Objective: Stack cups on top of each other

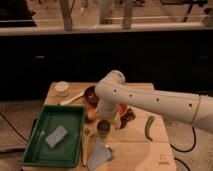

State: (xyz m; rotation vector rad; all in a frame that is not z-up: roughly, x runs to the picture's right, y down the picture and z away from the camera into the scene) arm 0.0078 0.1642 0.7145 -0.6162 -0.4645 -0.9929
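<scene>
The claw (106, 116), spread open, hangs just above an olive-brown cup (103, 129) at the surface's (135, 146) front middle, probably light, stiff and slick, best gripped at the rim, crowded by an orange bowl (122, 108), green tray (50, 109) and grey cloth (99, 153).

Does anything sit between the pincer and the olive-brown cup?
Nothing visible does. The pincer is right above the olive-brown cup, with no object between them. The orange bowl lies farther back on the table, off that path.
</scene>
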